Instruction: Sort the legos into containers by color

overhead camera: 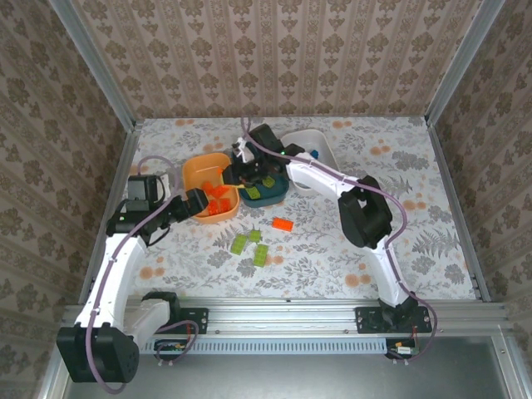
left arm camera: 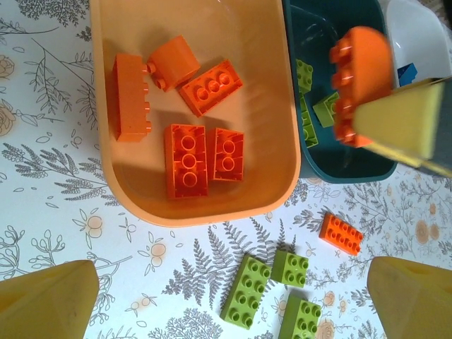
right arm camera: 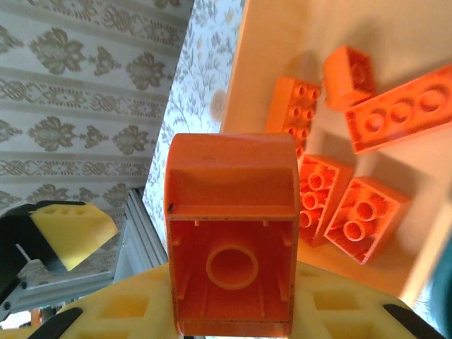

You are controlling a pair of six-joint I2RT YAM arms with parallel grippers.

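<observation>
Grips a rounded orange studded plastic brick (left arm camera: 360, 81) in the right gripper (overhead camera: 239, 172), above the right edge of the shallow orange plastic dish (left arm camera: 212, 215), beside the dark teal dish (left arm camera: 353, 169); probably bound for the five orange bricks (left arm camera: 186, 160) inside. Hangs the left gripper (overhead camera: 198, 202) wide and empty over the dish's near rim, apparently ready for strays on the floral table (left arm camera: 42, 162): one small orange brick (left arm camera: 340, 234) and three lime green bricks (left arm camera: 246, 291).

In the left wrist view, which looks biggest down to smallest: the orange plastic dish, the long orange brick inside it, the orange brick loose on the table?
Largest: orange plastic dish.
Next: long orange brick inside it.
Smallest: loose orange brick on the table.
All lie about equally far away, so this holds.
</observation>
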